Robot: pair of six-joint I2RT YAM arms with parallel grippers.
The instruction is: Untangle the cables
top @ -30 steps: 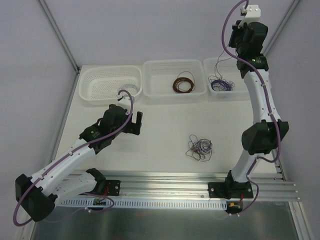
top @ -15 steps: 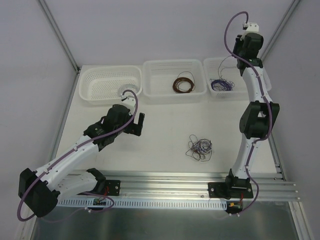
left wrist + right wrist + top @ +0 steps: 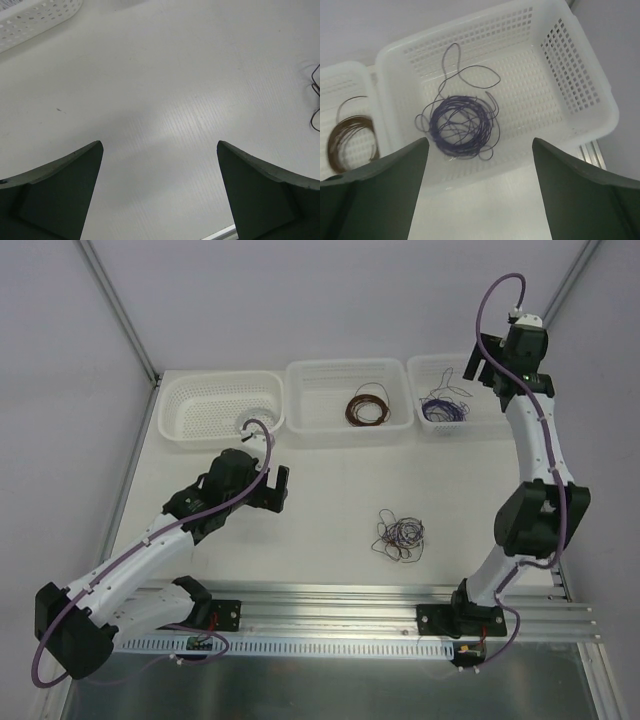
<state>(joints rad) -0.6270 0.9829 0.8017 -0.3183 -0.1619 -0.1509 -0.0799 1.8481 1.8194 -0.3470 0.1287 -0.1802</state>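
The cables (image 3: 400,535) lie as a small scribbly tangle of purple, dark and pale wires on the table, right of centre. Their edge shows at the right border of the left wrist view (image 3: 315,95). My left gripper (image 3: 275,488) (image 3: 159,145) hovers open over bare table, left of the tangle, with nothing between its fingers. High over the right basket (image 3: 490,425) (image 3: 580,75), my right gripper (image 3: 480,365) (image 3: 480,142) stands open and empty. A loose purple wire coil (image 3: 440,408) (image 3: 462,125) rests on that basket's floor below it.
Three white baskets line the back edge. The middle one (image 3: 300,425) holds a brown coil (image 3: 367,407) (image 3: 350,137). In the left basket (image 3: 185,430) (image 3: 35,17) a white coil (image 3: 245,423) lies at the near right corner. An aluminium rail runs along the near edge.
My right gripper went from shut to open and its wrist swung right over the right basket. The purple strand that rose toward it now lies in the basket. The left arm barely shifted.
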